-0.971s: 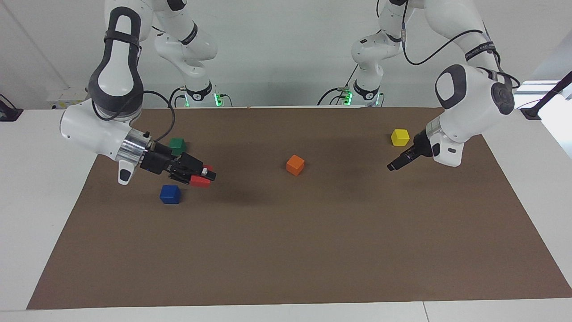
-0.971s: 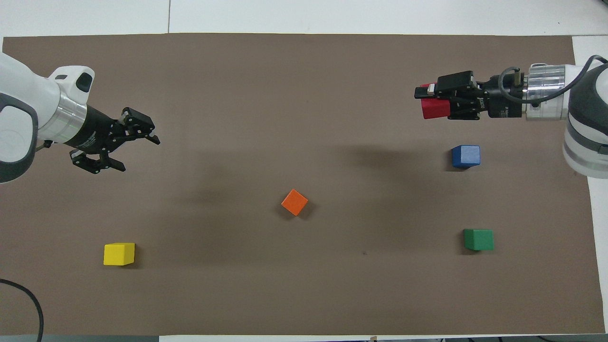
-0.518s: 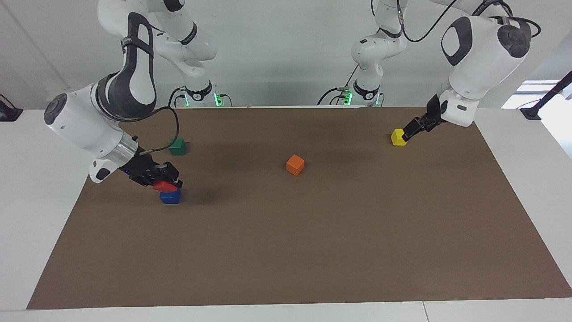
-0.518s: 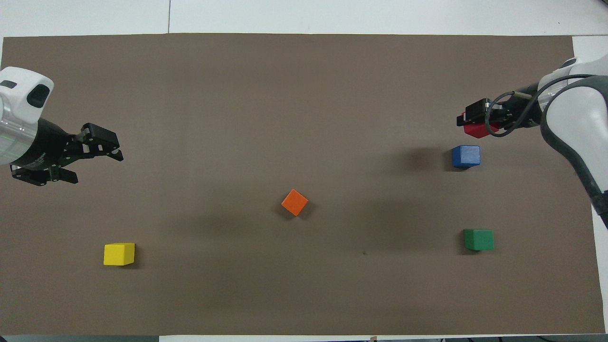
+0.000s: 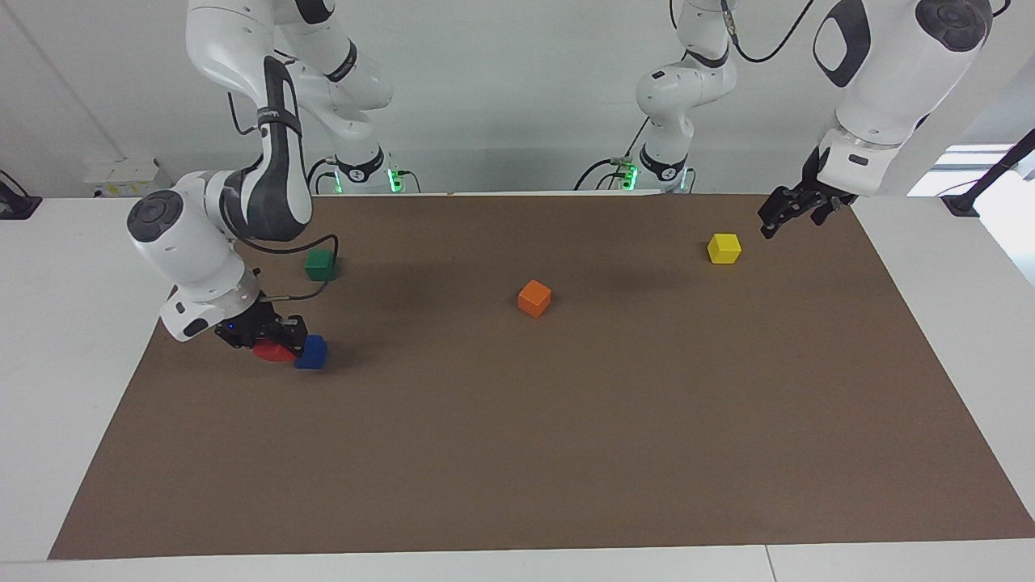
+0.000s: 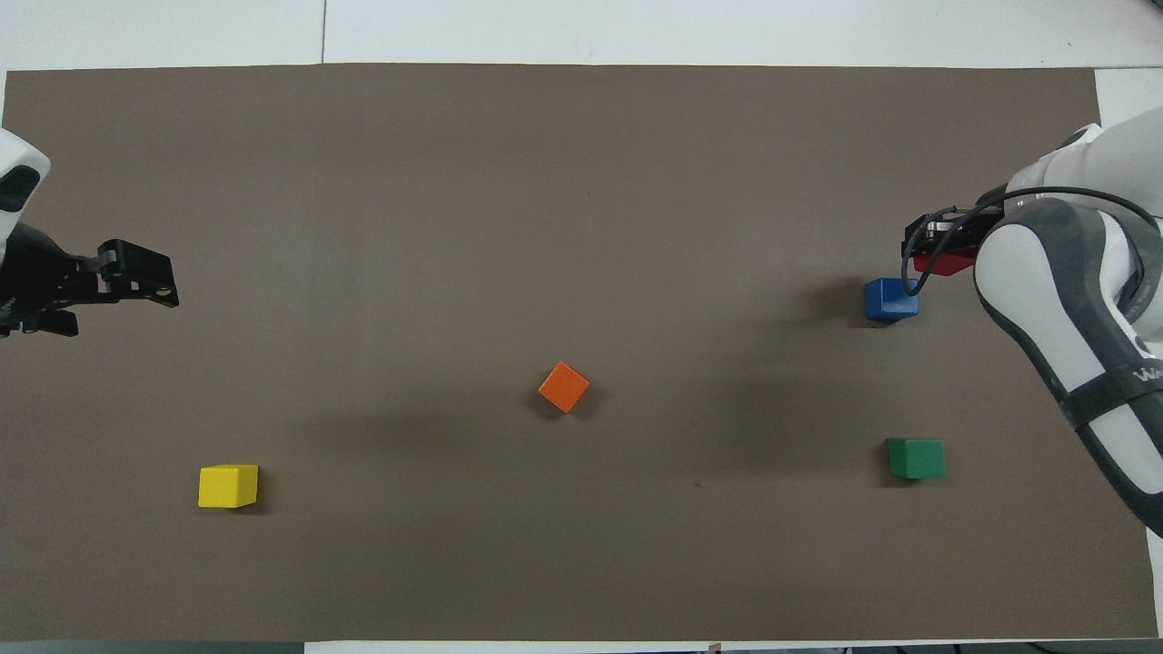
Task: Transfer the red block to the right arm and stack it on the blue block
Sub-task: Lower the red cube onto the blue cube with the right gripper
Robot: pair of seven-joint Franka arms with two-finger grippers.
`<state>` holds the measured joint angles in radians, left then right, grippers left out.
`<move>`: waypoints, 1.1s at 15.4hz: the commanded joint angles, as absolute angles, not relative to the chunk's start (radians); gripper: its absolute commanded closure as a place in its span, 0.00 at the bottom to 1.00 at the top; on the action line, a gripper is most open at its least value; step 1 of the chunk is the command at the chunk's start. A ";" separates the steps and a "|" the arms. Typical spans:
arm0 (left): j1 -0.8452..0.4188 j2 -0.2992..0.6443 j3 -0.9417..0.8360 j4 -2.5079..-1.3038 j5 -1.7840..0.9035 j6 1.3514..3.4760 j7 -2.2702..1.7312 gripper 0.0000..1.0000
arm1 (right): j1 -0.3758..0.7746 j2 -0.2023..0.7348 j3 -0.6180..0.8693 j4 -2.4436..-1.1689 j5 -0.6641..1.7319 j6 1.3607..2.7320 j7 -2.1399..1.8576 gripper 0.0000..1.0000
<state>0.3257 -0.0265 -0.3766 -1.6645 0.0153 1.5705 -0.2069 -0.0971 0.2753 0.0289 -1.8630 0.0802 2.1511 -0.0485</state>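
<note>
Facing view: right claw (image 5: 271, 343) clamped on red block (image 5: 272, 351), low, just beside blue block (image 5: 311, 352), toward the right arm's end of the counter (image 5: 517, 453). Left claw (image 5: 788, 212) spread wide, raised near yellow block (image 5: 724, 248).

Overhead view: red block (image 6: 945, 262) beside blue block (image 6: 889, 299), not stacked on it; left claw (image 6: 136, 283) gaping, holding nothing.

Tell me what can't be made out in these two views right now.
- Red block: facing view, upper part hidden by the right gripper; its height against the blue block is unclear.
- Red block, overhead view: mostly covered by the right arm.
- Left gripper: its arm is cut off by the overhead view's edge.
</note>
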 commanded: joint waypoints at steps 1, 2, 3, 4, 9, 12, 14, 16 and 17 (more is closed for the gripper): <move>0.315 -0.002 -0.348 -1.628 0.034 1.546 -0.160 0.00 | -0.094 0.262 0.037 -1.882 0.025 2.186 -0.021 1.00; 0.260 0.008 -0.306 -1.623 0.037 1.545 -0.158 0.00 | -0.089 0.262 0.037 -1.891 0.006 2.197 -0.021 1.00; 0.188 0.018 -0.225 -1.603 0.034 1.530 -0.156 0.00 | -0.086 0.262 0.037 -1.904 -0.014 2.206 -0.020 1.00; 0.142 0.017 -0.169 -1.586 0.029 1.511 -0.149 0.00 | -0.086 0.261 0.038 -1.916 -0.024 2.218 -0.020 1.00; 0.068 0.014 -0.118 -1.632 0.026 1.569 -0.118 0.00 | -0.060 0.250 0.038 -1.970 -0.106 2.249 -0.015 1.00; 0.020 0.003 -0.103 -1.681 0.026 1.627 -0.121 0.00 | -0.046 0.236 0.038 -2.006 -0.127 2.286 0.043 1.00; 0.009 -0.006 -0.092 -1.695 0.026 1.637 -0.123 0.00 | -0.026 0.236 0.038 -2.008 -0.144 2.289 0.073 1.00; 0.000 -0.012 -0.078 -1.701 0.026 1.643 -0.127 0.00 | -0.028 0.236 0.038 -2.008 -0.144 2.293 0.075 1.00; -0.002 -0.005 -0.075 -1.689 0.026 1.640 -0.124 0.00 | -0.028 0.236 0.038 -2.009 -0.144 2.298 0.074 1.00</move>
